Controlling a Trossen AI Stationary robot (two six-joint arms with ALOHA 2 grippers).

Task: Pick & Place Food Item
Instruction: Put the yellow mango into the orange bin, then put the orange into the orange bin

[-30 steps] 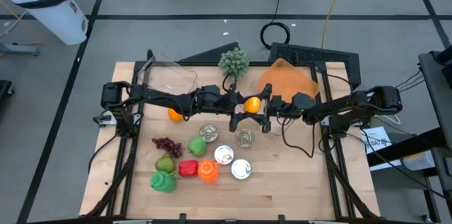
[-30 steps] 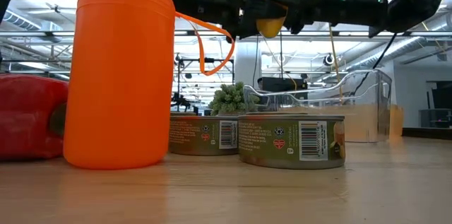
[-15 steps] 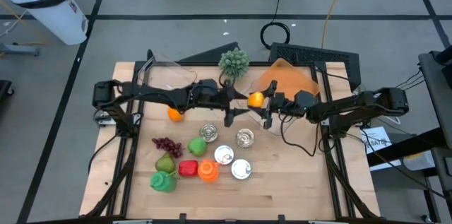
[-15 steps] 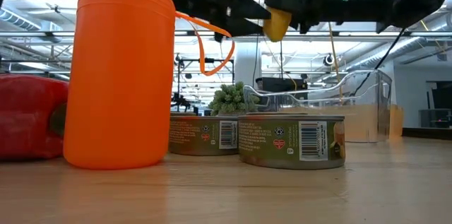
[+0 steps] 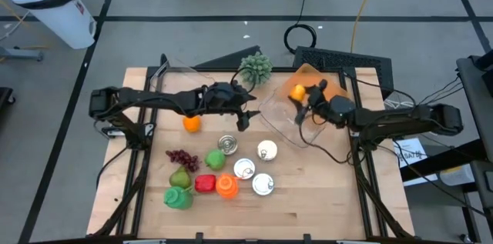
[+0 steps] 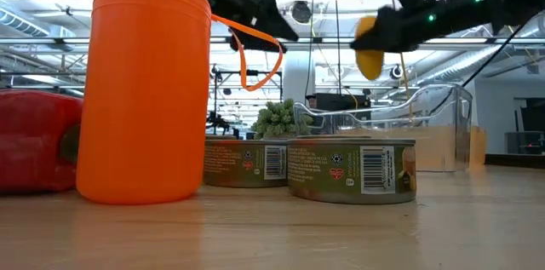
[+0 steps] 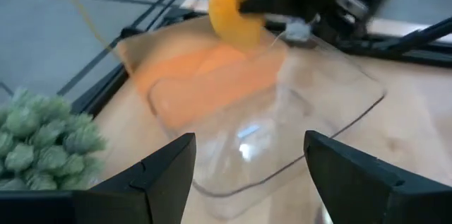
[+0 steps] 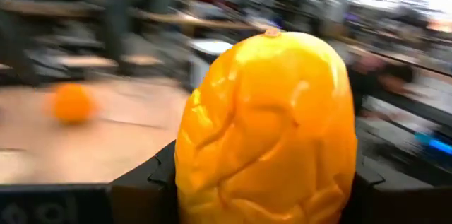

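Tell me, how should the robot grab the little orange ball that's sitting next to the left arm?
Probably from straight above, with the fingers closing across the middle of the orange, its widest part. It is round, so no side looks better than another, and it sits alone on the wooden table with bare wood around it. The left gripper is open and nearest; the right gripper already holds a yellow pepper.

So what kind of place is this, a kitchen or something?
More likely a robotics lab or workshop. Two robot arms work at a wooden table spread with toy food and cans, cables trail over the taped floor, and open ceiling trusses show behind.
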